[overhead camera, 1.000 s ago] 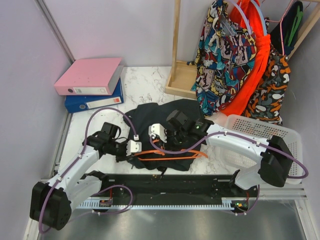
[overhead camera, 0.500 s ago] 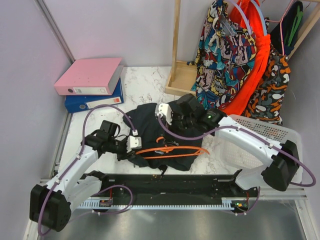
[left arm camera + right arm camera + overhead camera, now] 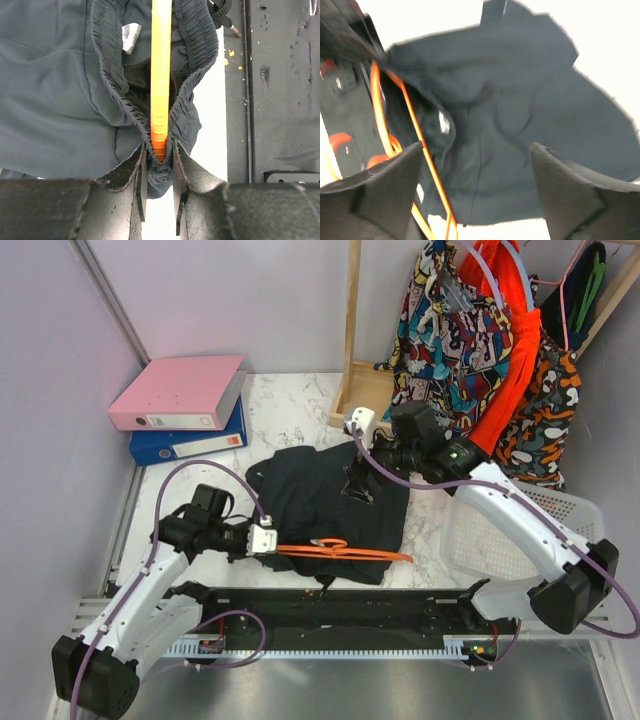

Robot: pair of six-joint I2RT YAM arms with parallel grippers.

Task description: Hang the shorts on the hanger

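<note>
The black shorts (image 3: 320,502) lie crumpled on the marble table, with the orange hanger (image 3: 345,553) running through the waistband along their near edge. My left gripper (image 3: 262,538) is shut on the hanger's left end. In the left wrist view the hanger (image 3: 161,75) and a fold of the shorts' waistband (image 3: 120,95) are pinched together in my left gripper (image 3: 159,165). My right gripper (image 3: 360,426) hovers open over the far right edge of the shorts. In the right wrist view my right gripper (image 3: 477,190) holds nothing, with the shorts (image 3: 520,115) and hanger (image 3: 415,130) below it.
A pink binder (image 3: 178,390) rests on a blue one (image 3: 185,445) at the back left. A wooden rack (image 3: 352,340) at the back carries a comic-print garment (image 3: 445,340) and an orange one (image 3: 505,370). A white basket (image 3: 520,512) sits right. A black rail (image 3: 330,610) lines the near edge.
My right gripper has opened, released the shorts and hanger area and lifted away to the back right. The left gripper has drawn the hanger's end slightly left and nearer.
</note>
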